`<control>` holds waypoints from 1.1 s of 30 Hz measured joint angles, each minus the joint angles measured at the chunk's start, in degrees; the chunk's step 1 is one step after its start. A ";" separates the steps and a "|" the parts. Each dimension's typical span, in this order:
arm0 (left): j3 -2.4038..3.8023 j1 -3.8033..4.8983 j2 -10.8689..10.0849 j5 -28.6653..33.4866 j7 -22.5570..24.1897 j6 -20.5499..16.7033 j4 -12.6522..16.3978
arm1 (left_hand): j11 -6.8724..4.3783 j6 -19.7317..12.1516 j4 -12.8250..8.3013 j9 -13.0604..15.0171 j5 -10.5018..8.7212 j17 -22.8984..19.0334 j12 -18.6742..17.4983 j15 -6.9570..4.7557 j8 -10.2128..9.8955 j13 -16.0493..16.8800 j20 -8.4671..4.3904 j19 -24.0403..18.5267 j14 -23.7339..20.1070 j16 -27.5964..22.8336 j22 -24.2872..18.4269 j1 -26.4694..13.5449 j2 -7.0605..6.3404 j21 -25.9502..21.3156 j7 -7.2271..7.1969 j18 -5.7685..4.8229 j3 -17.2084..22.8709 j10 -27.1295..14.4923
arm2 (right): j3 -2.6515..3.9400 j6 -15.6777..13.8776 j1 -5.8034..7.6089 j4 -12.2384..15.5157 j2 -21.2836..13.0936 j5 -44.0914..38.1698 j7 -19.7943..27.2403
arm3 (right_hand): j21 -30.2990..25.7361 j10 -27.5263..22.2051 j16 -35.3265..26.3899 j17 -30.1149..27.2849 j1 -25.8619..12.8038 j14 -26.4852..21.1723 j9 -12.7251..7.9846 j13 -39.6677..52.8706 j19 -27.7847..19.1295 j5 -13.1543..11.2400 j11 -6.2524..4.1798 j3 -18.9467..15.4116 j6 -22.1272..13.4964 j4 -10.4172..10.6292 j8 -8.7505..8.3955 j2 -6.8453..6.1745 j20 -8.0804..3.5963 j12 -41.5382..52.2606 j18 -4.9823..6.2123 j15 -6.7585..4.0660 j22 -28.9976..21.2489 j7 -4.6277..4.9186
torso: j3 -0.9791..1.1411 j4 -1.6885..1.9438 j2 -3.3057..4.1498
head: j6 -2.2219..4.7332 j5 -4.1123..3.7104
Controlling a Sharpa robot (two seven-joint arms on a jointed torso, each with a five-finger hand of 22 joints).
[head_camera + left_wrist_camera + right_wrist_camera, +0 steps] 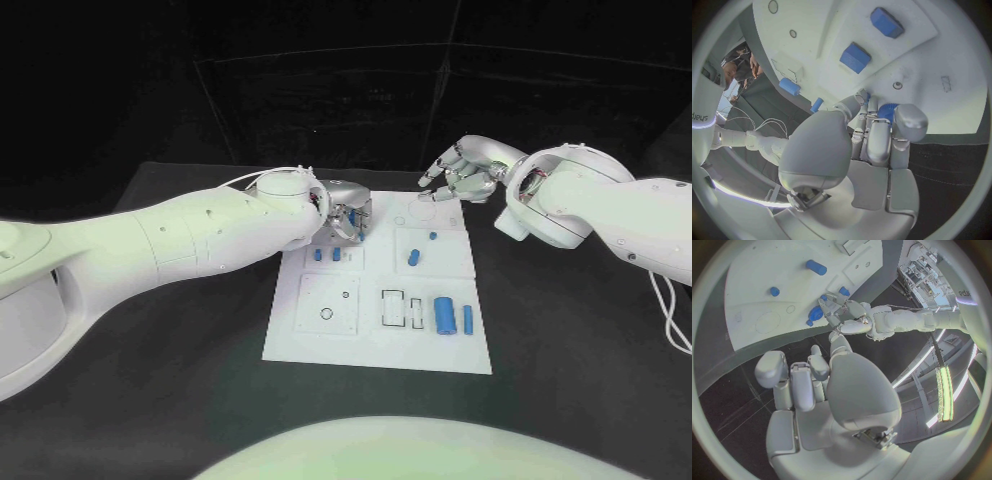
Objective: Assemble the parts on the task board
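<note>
A: Near end of the task board (378, 345) first?
B: Two blue cylinders (453, 316) lie side by side twd its near right corner, the fatter one left of the thin one. Outlined slots just left of them, small rings nearer the left edge.

A: Mid-board?
B: Two small blue blocks (326, 255) next to each other by the left edge. A short blue peg (414, 258) lies right of centre, a tinier blue bit (433, 236) just beyond it.

A: L hand?
B: Left hand (346, 217) sits over the far left part of the board. Wrist view: fingers (879, 135) curled in tight round a blue part (887, 111), so it's holding that.

A: R hand?
B: Right hand (459, 177) hovers over the board's far right corner. Fingers (795, 380) apart, nothing in them.
</note>
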 measured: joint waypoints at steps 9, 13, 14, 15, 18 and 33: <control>-0.09 -0.22 -1.03 -0.02 0.90 -2.23 0.64 | -0.02 1.42 -1.02 -0.06 -0.20 -0.47 -1.28 -0.21 0.05 -0.51 -0.19 0.19 0.21 0.00 0.52 0.14 -0.02 0.52 0.01 0.00 1.90 2.21 | 0.00 0.07 0.00 -0.11 0.06 0.00 0.00 | 0.00 0.00 0.00 0.06 0.31 0.00 0.00 0.00 0.00 0.00 0.00 0.00 0.00 0.00 0.00 0.31 0.00 0.00 0.00 0.00 0.00 0.00 | -0.02 0.04 -0.04 | 0.14 -0.07; 0.17 -0.26 -2.31 0.07 1.34 -3.70 1.92 | -0.11 1.71 -1.63 -0.21 -0.21 -0.51 -1.93 -0.20 0.05 -0.73 -0.19 0.19 0.21 0.00 0.72 0.14 -0.04 0.52 0.29 0.01 2.54 2.73 | 0.00 0.10 0.00 -0.19 0.10 0.00 0.00 | 0.00 0.00 0.00 0.05 0.31 0.00 0.00 0.00 0.00 0.00 0.00 0.00 0.00 0.00 0.00 0.31 0.00 0.00 0.00 0.00 0.00 0.00 | -0.03 0.08 -0.05 | 0.35 -0.09; 0.37 -0.28 -2.73 0.16 1.45 -4.02 2.39 | -0.11 1.71 -1.66 -0.26 -0.21 -0.63 -2.19 -0.20 -0.14 -0.73 -0.34 0.34 0.21 0.00 0.79 0.21 -0.10 0.75 0.29 0.00 2.86 2.73 | 0.00 0.10 0.00 -0.20 0.10 0.00 0.00 | 0.00 0.00 0.00 0.05 0.31 0.00 0.00 0.00 0.00 0.00 0.00 0.00 0.00 0.00 0.00 0.31 0.00 0.00 0.00 0.00 0.00 0.00 | -0.03 0.08 -0.06 | 0.38 -0.09; 0.55 -0.28 -3.17 0.27 1.55 -4.33 2.88 | -0.11 1.71 -1.69 -0.27 -0.22 -0.69 -2.21 -0.20 -0.24 -0.79 -0.38 0.38 0.21 0.00 0.79 0.21 -0.10 0.76 0.29 0.00 3.04 2.73 | 0.00 0.11 0.00 -0.20 0.10 0.00 0.00 | 0.00 0.00 0.00 0.05 0.31 0.00 0.00 0.00 0.00 0.00 0.00 0.00 0.00 0.00 0.00 0.31 0.00 0.00 0.00 0.00 0.00 0.00 | -0.03 0.08 -0.07 | 0.41 -0.07; 1.04 -0.27 -4.81 0.72 1.79 -5.19 4.66 | 0.09 1.71 -1.89 -0.45 -0.22 -0.78 -2.83 -0.20 -0.39 -0.84 -0.38 0.39 0.21 0.00 0.88 -0.17 -0.48 0.76 0.29 0.00 3.25 2.93 | 0.00 0.12 0.00 -0.22 0.02 0.00 0.00 | 0.00 0.00 0.00 0.05 0.31 0.00 0.00 0.00 0.00 0.00 0.00 0.00 0.00 0.00 0.00 0.31 0.00 0.00 0.00 0.00 0.00 0.00 | -0.02 0.10 -0.09 | 0.49 -0.04; 2.18 -0.26 -12.76 3.19 1.42 -5.76 10.25 | -0.01 2.14 -1.95 -0.73 -0.21 -1.31 -3.95 -0.20 -1.11 -0.94 -0.38 0.38 0.21 0.00 1.01 -1.98 -1.69 0.75 0.33 0.00 3.33 3.43 | 0.00 0.24 -0.01 -0.23 -0.34 0.01 0.00 | 0.00 0.00 0.00 0.04 0.31 0.00 0.00 0.00 0.00 0.00 0.00 0.00 0.00 0.00 0.00 0.31 0.00 0.00 0.00 0.00 0.00 0.00 | -0.04 0.25 -0.12 | 0.55 0.14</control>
